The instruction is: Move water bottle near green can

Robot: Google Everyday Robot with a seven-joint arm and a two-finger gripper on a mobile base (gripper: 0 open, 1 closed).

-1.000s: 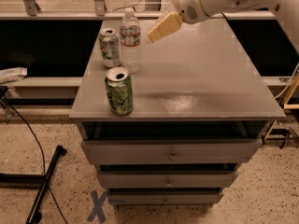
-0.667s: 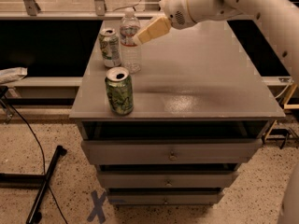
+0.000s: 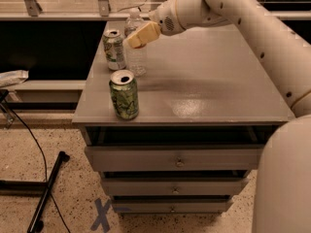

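Right now you are looking at one gripper [image 3: 141,35], hanging over the back left part of the tabletop [image 3: 209,81] and lying across the upper part of the water bottle [image 3: 136,61]. It is spread, but you cannot tell whether it is touching the bottle.

You are counting one bottle, two cans and three drawers [image 3: 180,158]. The bottle is standing upright near the back left corner, just beside the pale can [image 3: 114,50], which is sitting on its left. The green can [image 3: 125,98] is standing alone close to the front edge, apart from both, with a strip of bare grey top lying between it and the bottle.

The gripper is covering much of the bottle's label, so only the cap, the shoulder and the lower body are showing. The arm [image 3: 243,18] is running off past the right edge, and a white body [image 3: 286,178] is blocking the right end of the cabinet's top drawer.

Grey surface is stretching wide to the right of the bottle and cans. The green can is leaving little room toward the front and left edges.
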